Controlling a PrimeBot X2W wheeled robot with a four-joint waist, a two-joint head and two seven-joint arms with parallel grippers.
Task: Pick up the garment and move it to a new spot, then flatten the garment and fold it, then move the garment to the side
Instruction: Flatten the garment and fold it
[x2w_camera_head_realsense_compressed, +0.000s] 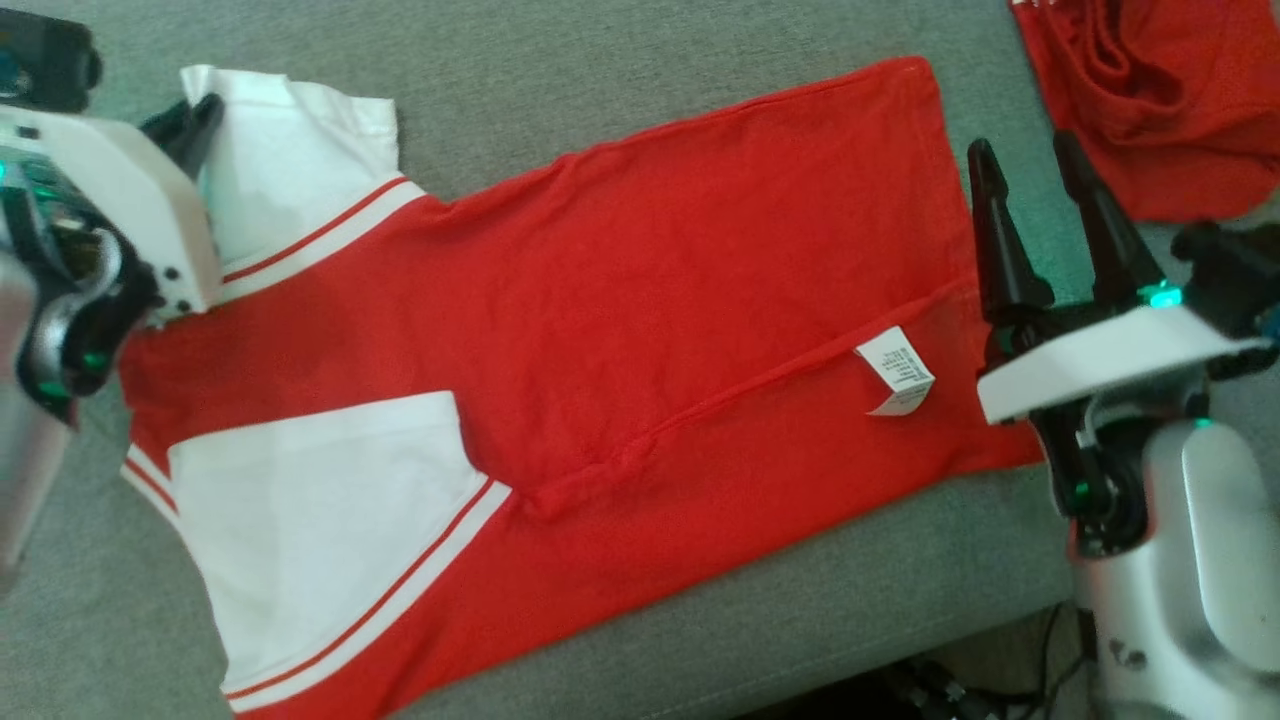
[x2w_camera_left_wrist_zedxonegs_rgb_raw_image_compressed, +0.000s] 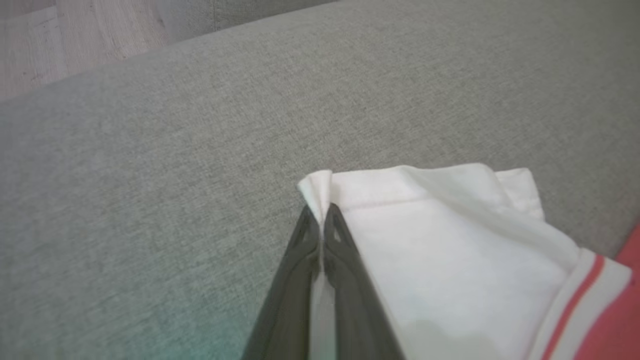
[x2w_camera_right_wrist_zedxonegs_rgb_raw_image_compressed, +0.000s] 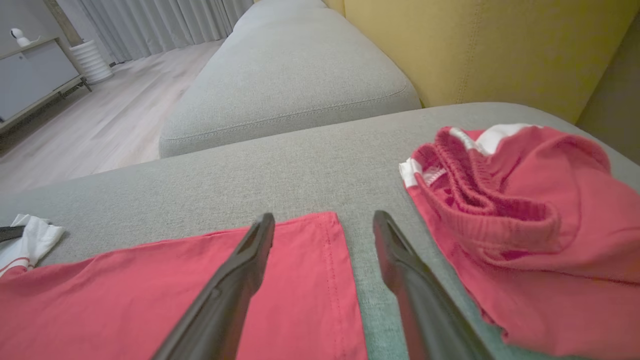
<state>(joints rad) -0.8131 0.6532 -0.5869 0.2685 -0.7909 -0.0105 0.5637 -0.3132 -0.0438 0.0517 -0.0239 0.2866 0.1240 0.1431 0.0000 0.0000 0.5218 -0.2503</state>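
Head view: the red garment (x2w_camera_head_realsense_compressed: 600, 330), white-sleeved with red-striped trim, lies flat on the grey cushion (x2w_camera_head_realsense_compressed: 600, 90). Left wrist view: the left gripper (x2w_camera_left_wrist_zedxonegs_rgb_raw_image_compressed: 320, 215) is clamped on the white sleeve (x2w_camera_left_wrist_zedxonegs_rgb_raw_image_compressed: 450, 250), low on the cushion. Right wrist view: the right gripper (x2w_camera_right_wrist_zedxonegs_rgb_raw_image_compressed: 324, 218) has its fingers spread above the cushion.

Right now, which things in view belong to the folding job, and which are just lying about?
Job: red-and-white shirt, spread on the grey sofa; left gripper, shut on its white sleeve; right gripper, open by the hem.
Lying about: crumpled red shorts; yellow cushion.
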